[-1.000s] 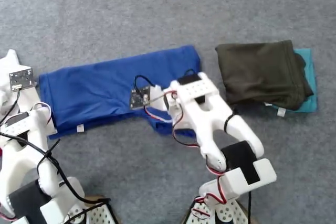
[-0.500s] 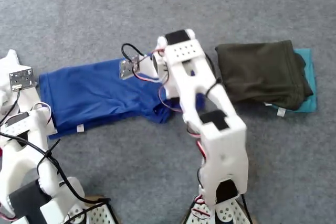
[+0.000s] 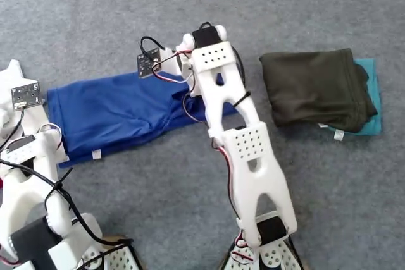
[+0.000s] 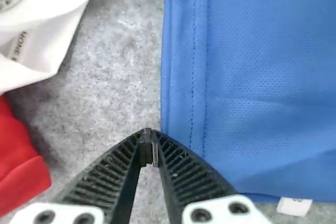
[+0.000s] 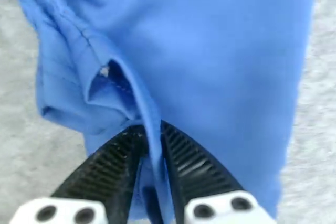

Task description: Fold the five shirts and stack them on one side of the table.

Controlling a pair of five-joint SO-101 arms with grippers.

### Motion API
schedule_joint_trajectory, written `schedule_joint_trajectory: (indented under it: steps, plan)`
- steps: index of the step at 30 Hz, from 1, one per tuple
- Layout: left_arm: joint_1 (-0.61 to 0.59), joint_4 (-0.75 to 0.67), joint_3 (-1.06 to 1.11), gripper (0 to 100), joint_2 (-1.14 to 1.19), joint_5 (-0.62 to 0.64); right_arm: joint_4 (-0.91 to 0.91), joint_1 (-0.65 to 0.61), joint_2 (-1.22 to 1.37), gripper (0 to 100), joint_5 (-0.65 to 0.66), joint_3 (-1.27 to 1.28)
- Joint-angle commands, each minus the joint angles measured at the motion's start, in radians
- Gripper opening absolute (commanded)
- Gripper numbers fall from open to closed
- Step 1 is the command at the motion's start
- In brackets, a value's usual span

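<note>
Grey felt-covered table [image 3: 126, 23]. Blue mesh-knit shirt [image 3: 107, 112] lies flat left of centre, long axis across the table, side to side. At the right side: folded olive cotton shirt [image 3: 313, 86] stacked on a folded teal shirt [image 3: 374, 96].

Right gripper [image 5: 152, 135]: jaws clenched on a raised fold at the blue shirt's right end. Left gripper [image 4: 148, 141]: jaws closed, nothing seen between them, tips just beside the shirt's left hem.

Judgement: the rest of the shirt lies leftward from the right jaws, so the fold runs along the long axis.
</note>
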Motion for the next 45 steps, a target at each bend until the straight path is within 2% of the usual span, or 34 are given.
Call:
schedule_joint_trajectory:
  steps: [1, 3, 8, 10, 16, 19, 20, 22, 24, 30, 34, 40, 45]
  plan:
    - [-0.012, -0.006, -0.004, 3, -0.008, 0.002, 0.008, -0.003, 0.024, 1.8, 0.006, -0.124]
    - [-0.01, -0.006, -0.004, 3, -0.008, 0.002, 0.009, -0.003, 0.044, 3.4, 0.003, -0.159]
    - [-0.01, -0.006, -0.004, 3, -0.008, 0.0, 0.009, 0.005, 0.048, 23.5, -0.063, -0.225]
    - [-0.01, -0.006, -0.004, 3, -0.008, 0.0, 0.011, 0.005, 0.048, 26.6, -0.077, -0.254]
    - [-0.01, -0.006, -0.004, 3, -0.008, 0.0, 0.015, 0.005, 0.047, 21.9, -0.238, -0.412]
    - [-0.01, -0.006, -0.004, 3, -0.008, 0.0, 0.018, 0.006, 0.016, 7.2, -0.328, -0.433]
    - [-0.01, -0.006, -0.004, 3, -0.008, 0.0, 0.018, 0.005, -0.007, 0.7, -0.353, -0.412]
    - [-0.01, -0.006, -0.004, 3, -0.008, 0.0, 0.018, 0.005, -0.068, 3.3, -0.405, -0.332]
    - [-0.012, -0.006, -0.004, 3, -0.008, 0.002, 0.02, 0.005, -0.16, 1.3, -0.427, -0.205]
    - [-0.013, -0.006, -0.004, 3, -0.008, 0.002, 0.011, -0.008, -0.516, 1.3, -0.416, 0.381]
    - [-0.015, -0.005, -0.002, 3, -0.008, 0.002, -0.048, -0.035, -0.61, 1.3, -0.393, 0.661]
    - [-0.016, -0.009, 0.013, 3, -0.017, 0.002, -0.258, -0.083, -0.608, 1.4, -0.394, 0.805]
    - [-0.016, -0.008, 0.013, 3, -0.017, 0.002, -0.42, -0.124, -0.51, 1.4, -0.394, 0.817]
